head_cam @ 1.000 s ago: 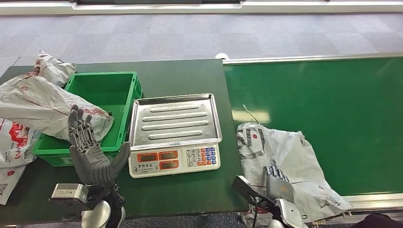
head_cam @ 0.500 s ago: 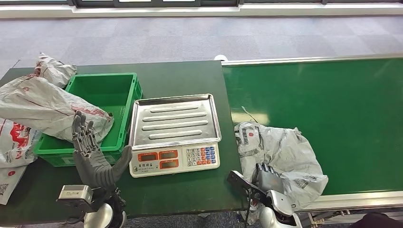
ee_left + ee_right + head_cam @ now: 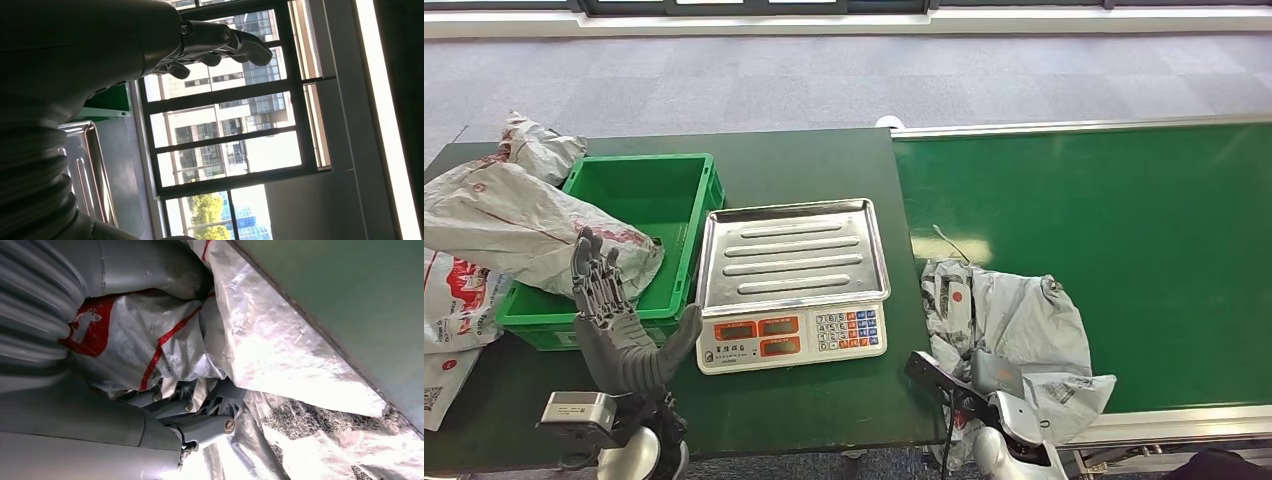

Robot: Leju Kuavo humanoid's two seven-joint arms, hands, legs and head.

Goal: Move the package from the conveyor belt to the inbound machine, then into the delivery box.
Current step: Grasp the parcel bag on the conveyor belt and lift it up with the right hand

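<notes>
Package [image 3: 1014, 325] pickup from conveyor belt [image 3: 1124, 220]: step one, grasp underway.
Right hand [image 3: 996, 378] sits at the package's near edge; in the right wrist view its fingers [image 3: 210, 412] are curled into the crumpled film, so it looks like it grips the bag, which lies on the belt by the table seam. Left hand [image 3: 614, 320] is raised with fingers spread, holding nothing, in front of the green delivery box [image 3: 639, 190]. Next move likely needs a lift clear of the belt, then leftward onto the scale tray [image 3: 789, 250].
</notes>
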